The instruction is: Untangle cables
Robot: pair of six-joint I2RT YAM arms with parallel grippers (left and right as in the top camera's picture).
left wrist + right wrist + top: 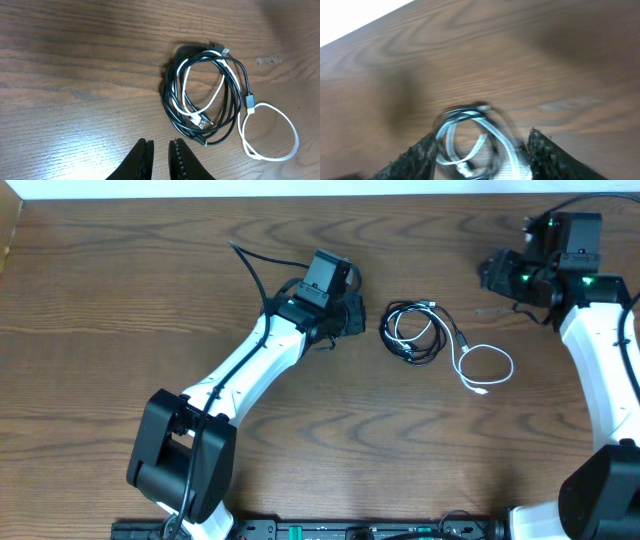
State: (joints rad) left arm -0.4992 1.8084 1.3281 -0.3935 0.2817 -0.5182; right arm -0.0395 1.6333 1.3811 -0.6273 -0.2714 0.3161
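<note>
The cables lie in one tangle at the table's middle: a black cable point(403, 345) coiled in loops with a white cable point(489, 370) threaded through it and trailing off in a loop to the right. In the left wrist view the black coil point(169, 102) and the white cable point(294, 137) lie just ahead of my left gripper point(161, 150), which is nearly shut with only a narrow slit and nothing in it. It hovers just left of the tangle point(356, 315). My right gripper point(497, 273) is up and to the right of the tangle, open and empty point(482, 135), its view blurred, with the cables point(470, 145) on the table beyond its fingers.
Brown wood-grain table point(120, 300) all round the tangle. A thick black wire point(250, 270) runs from the left arm. The table's far edge meets a white surface point(300, 186). A faint scuff mark point(267, 60) lies right of the coil.
</note>
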